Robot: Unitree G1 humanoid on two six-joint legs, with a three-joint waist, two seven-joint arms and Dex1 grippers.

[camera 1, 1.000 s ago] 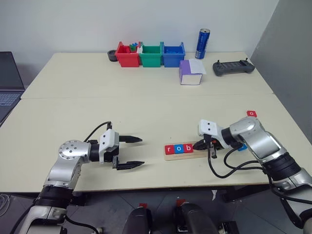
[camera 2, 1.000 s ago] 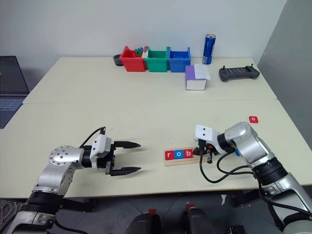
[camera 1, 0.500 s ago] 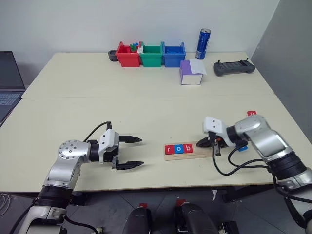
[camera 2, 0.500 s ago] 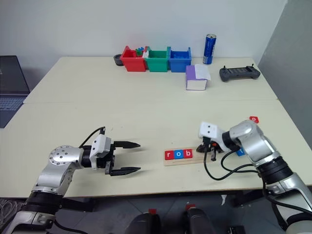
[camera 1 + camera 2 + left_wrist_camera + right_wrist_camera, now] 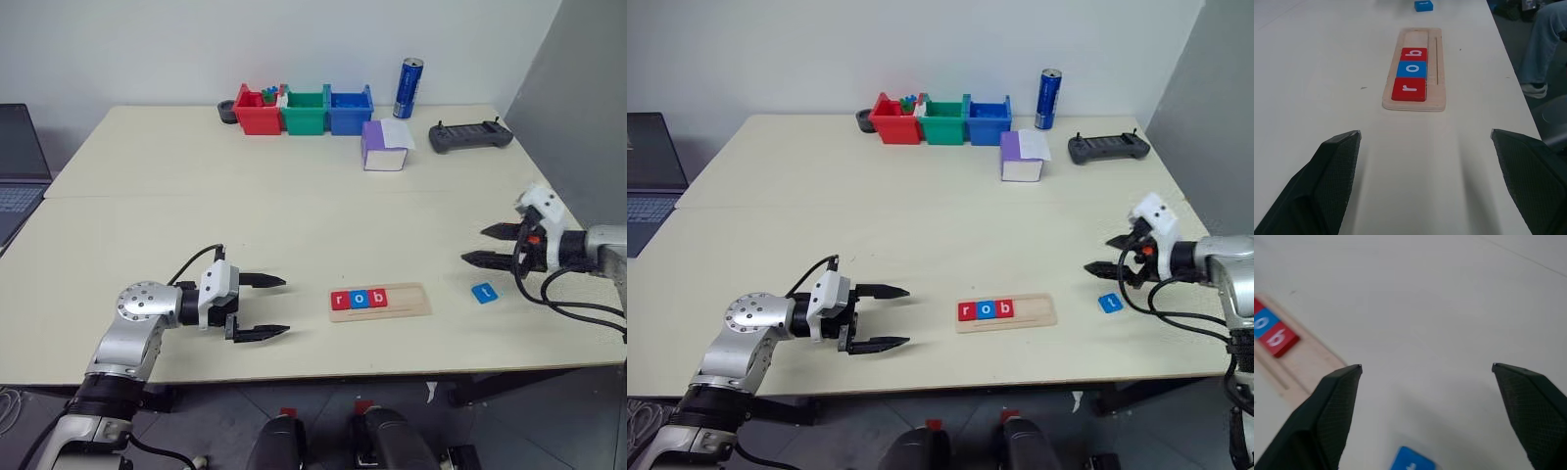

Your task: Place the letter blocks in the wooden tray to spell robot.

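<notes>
The wooden tray (image 5: 409, 300) lies near the table's front edge. Three letter blocks fill its left part: a red r (image 5: 340, 301), a blue o (image 5: 360, 300) and a red b (image 5: 378, 298). Its right part is bare. A blue block with a t (image 5: 484, 292) lies flat on the table to the right of the tray. Just above and behind that block hovers my right gripper (image 5: 474, 245), open and empty, pointing left. My left gripper (image 5: 285, 305) stands open and empty to the left of the tray, pointing at it. The left wrist view looks along the tray (image 5: 1436, 58) to the blue block (image 5: 1423, 5).
Red (image 5: 257, 110), green (image 5: 304, 110) and blue (image 5: 348, 108) bins stand at the table's back, with a blue can (image 5: 407, 87), a purple and white box (image 5: 384, 145) and a black controller (image 5: 470, 135). A laptop (image 5: 18, 166) sits far left. A person's leg (image 5: 1547, 44) is beyond the table's front edge.
My right gripper left the tray's right end, swung right and up, and went from shut to open. The blue t block now shows on the table. The left gripper stayed put.
</notes>
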